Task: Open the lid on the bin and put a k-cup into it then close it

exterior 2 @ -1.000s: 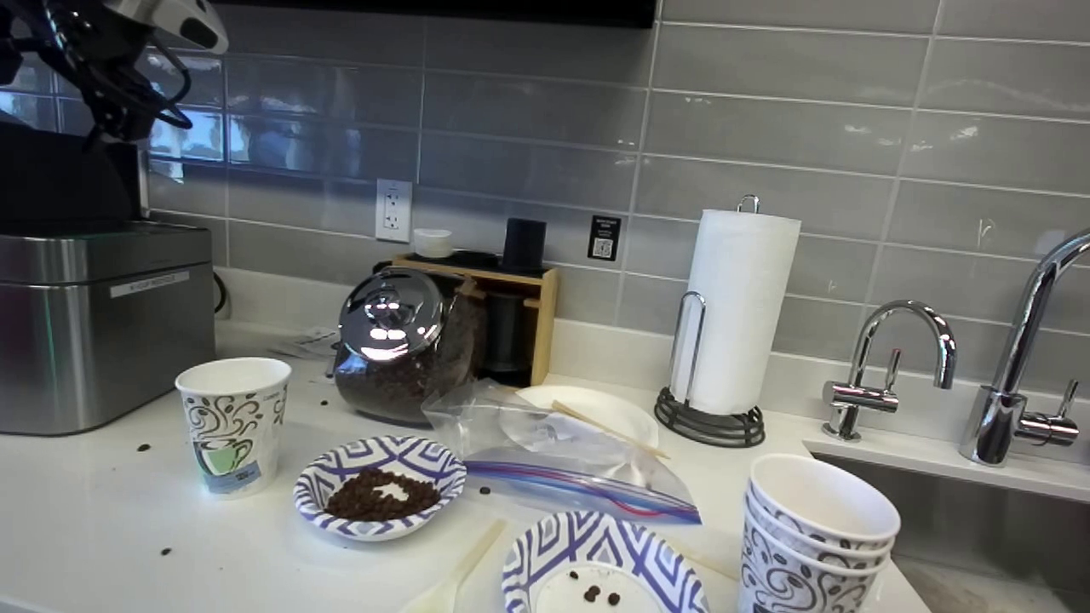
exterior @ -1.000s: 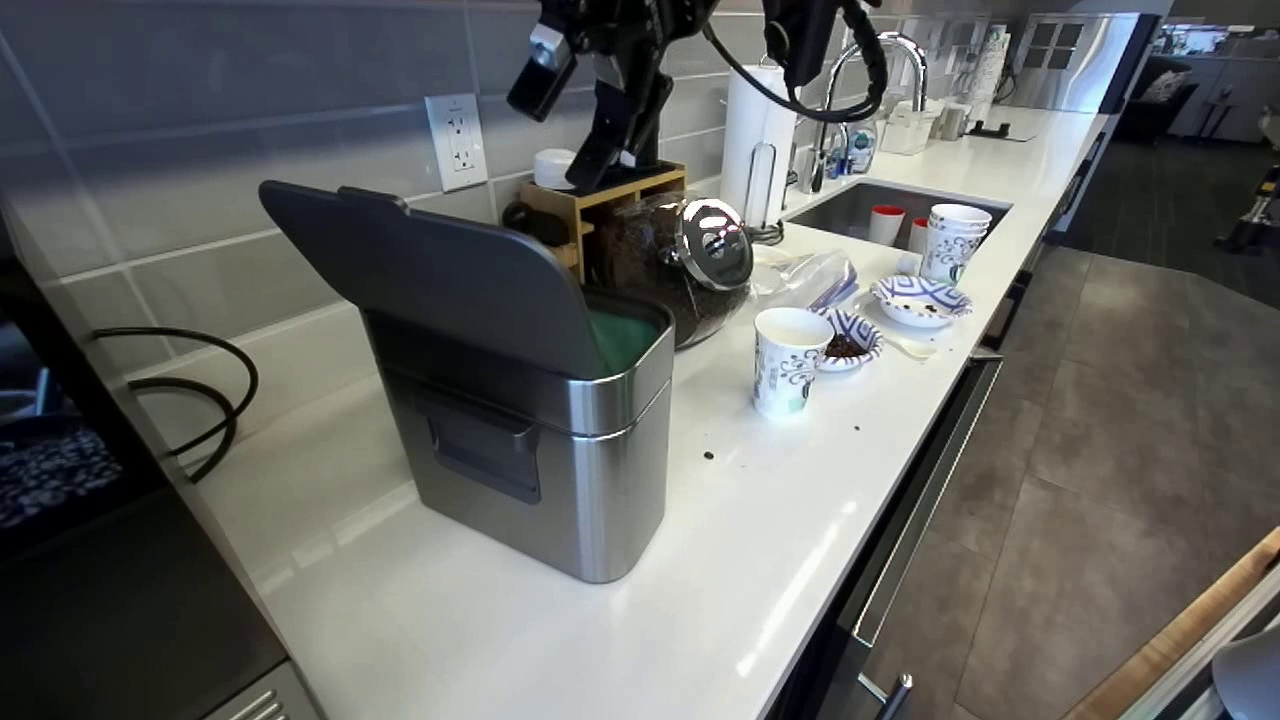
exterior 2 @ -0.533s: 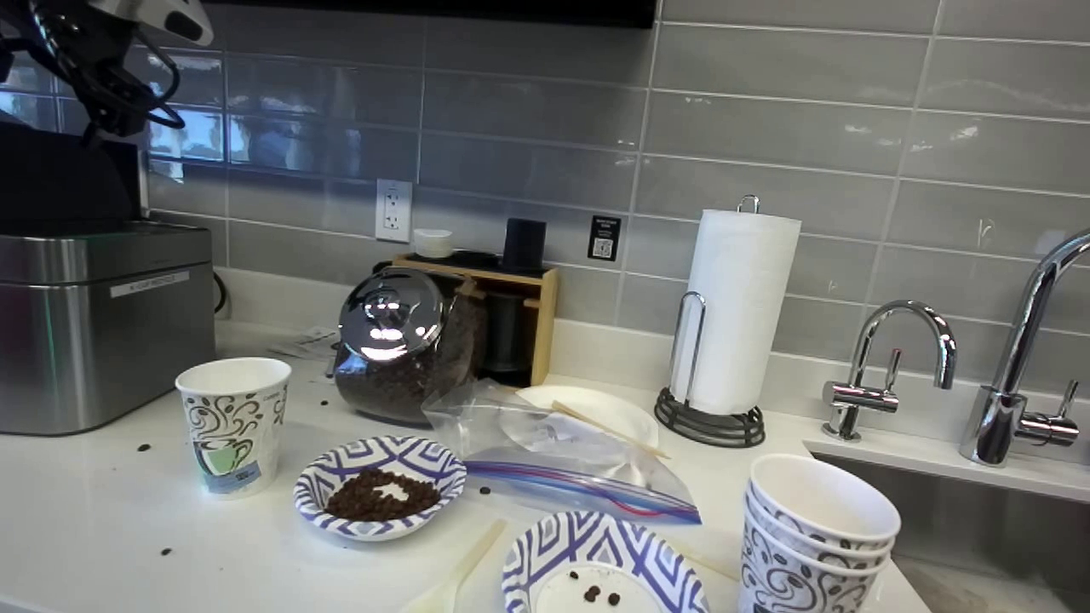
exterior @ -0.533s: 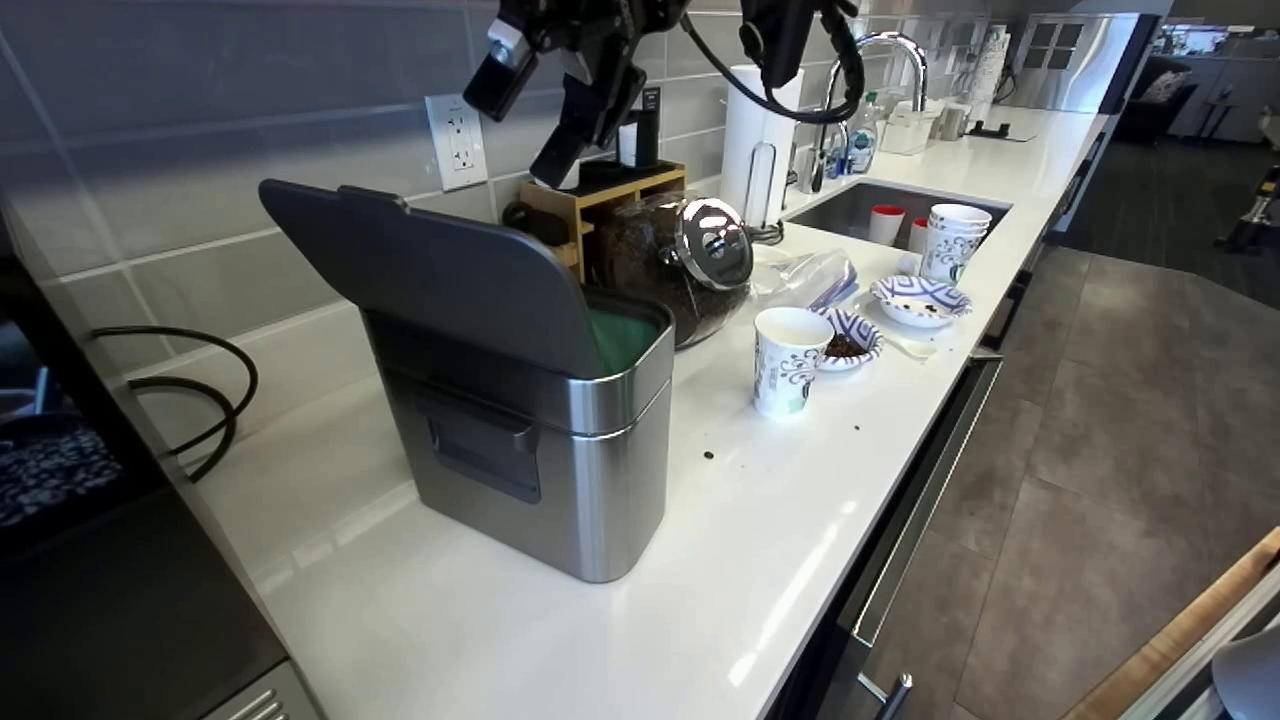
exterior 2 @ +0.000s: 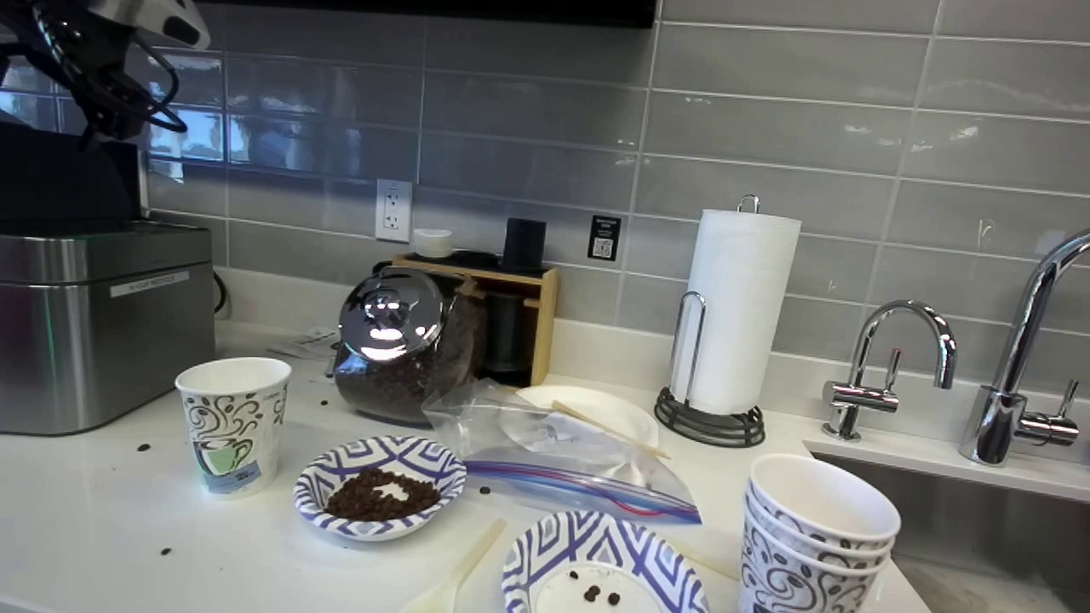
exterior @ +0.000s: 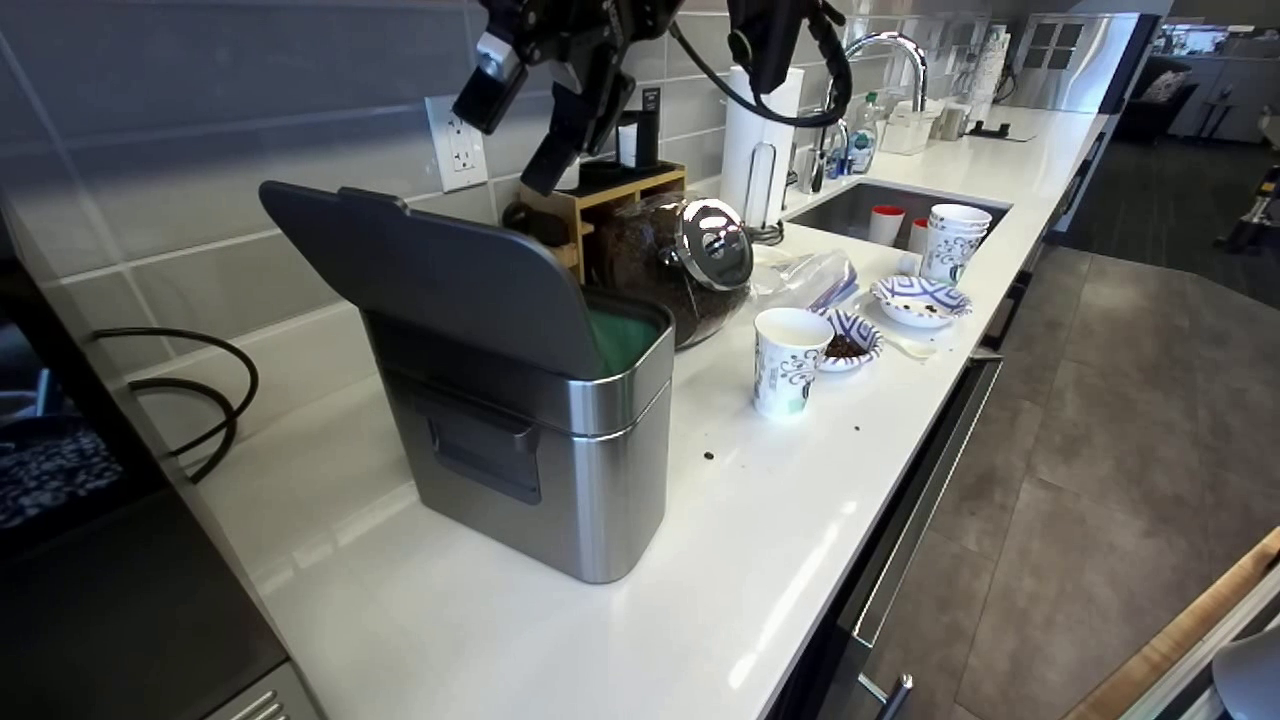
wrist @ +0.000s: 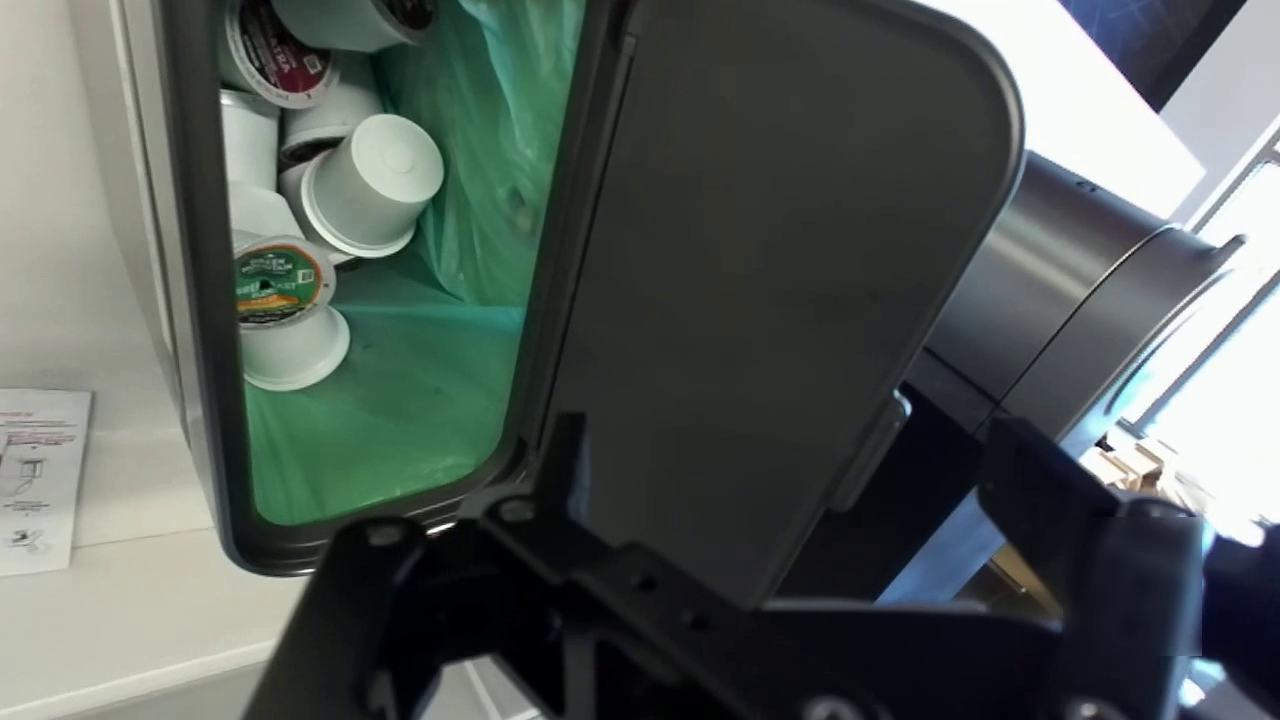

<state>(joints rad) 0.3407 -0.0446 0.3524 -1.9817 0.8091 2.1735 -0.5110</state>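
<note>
The brushed-steel bin stands on the counter, its dark grey lid swung up and tilted back. In the wrist view, several white k-cups lie inside on a green liner, mostly toward the far end. Beyond the rim, the raised lid fills the middle of that view. My gripper hangs above the bin, apart from it. Its fingers are spread wide, and nothing is between them. In an exterior view the fingertips are hard to make out against the dark lid.
A black appliance stands behind the lid. Close to the bin are a coffee-bean jar, a wooden organizer bearing a small white cup, and a paper cup. A tiled wall runs along the back.
My gripper has shifted left in an exterior view, toward the raised lid, slowing lately. It has stayed open. The bin and lid have not moved.
</note>
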